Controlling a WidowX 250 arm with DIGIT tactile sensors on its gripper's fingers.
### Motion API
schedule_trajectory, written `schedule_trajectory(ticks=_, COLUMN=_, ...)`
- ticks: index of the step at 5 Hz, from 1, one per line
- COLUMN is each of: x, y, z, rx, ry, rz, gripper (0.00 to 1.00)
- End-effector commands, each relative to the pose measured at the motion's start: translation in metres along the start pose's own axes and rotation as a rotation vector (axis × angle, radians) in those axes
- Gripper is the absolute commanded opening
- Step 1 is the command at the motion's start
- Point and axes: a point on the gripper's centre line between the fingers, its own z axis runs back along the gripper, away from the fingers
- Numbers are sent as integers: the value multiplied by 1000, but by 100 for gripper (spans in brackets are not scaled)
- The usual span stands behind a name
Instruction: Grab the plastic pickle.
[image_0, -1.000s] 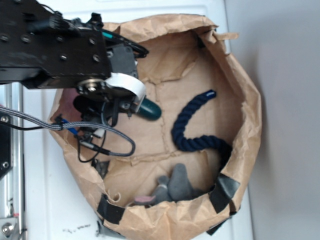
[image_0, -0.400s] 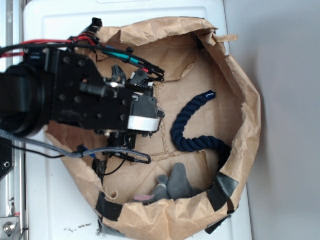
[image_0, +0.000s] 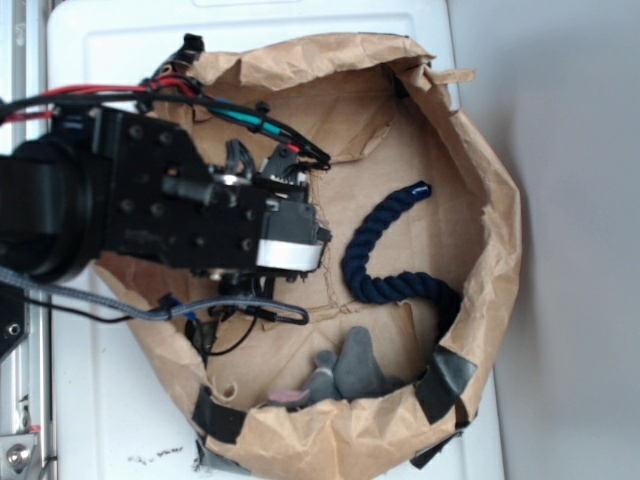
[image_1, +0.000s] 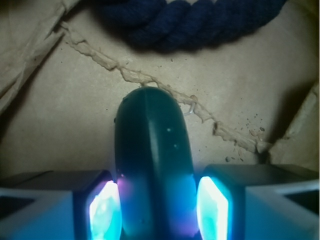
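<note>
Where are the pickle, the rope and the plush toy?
pickle (image_1: 152, 165), wrist view, middle of its body.
rope (image_0: 375, 235), exterior view, its upper straight stretch.
plush toy (image_0: 352, 372), exterior view, its grey body.

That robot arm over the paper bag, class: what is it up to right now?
The gripper sits low inside the torn paper bag, with the dark green plastic pickle between its glowing pads. The pads look pressed against its sides, so the grab seems made. The navy blue rope lies just beyond, and a grey plush toy rests near the bag's edge.
</note>
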Motion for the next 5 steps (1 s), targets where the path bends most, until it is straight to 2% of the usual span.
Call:
schedule_trajectory(ticks=1, x=22, y=11, z=85, rx=-143, ry=-119, rz=82, gripper=0)
schedule_trajectory(ticks=3, x=26, y=11, z=125, rx=-214, ry=-106, rz=101, gripper=0)
schedule_trajectory(ticks=5, x=25, y=-2, z=126, rx=-130, ry=-112, rz=98, gripper=0)
